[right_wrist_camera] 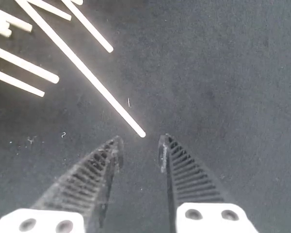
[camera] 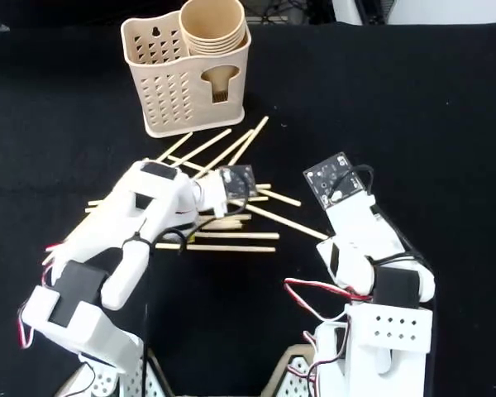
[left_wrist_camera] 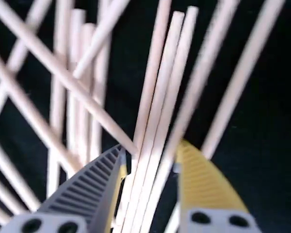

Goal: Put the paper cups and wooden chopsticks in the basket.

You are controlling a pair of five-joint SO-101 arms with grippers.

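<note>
Your left gripper [left_wrist_camera: 149,160] holds its jaws apart astride four wooden chopsticks [left_wrist_camera: 157,121] in the pile before the basket [camera: 169,91], your right gripper [right_wrist_camera: 140,145] parted over the black table [camera: 413,99]; light, stiff and slick, the sticks will likely roll, so pinch near mid-length.

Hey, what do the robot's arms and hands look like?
The left arm and right arm are white shells with black motor blocks and red, white and black cables. The left hand has one grey ribbed finger and one yellow; the right hand two dark grey ones.
</note>
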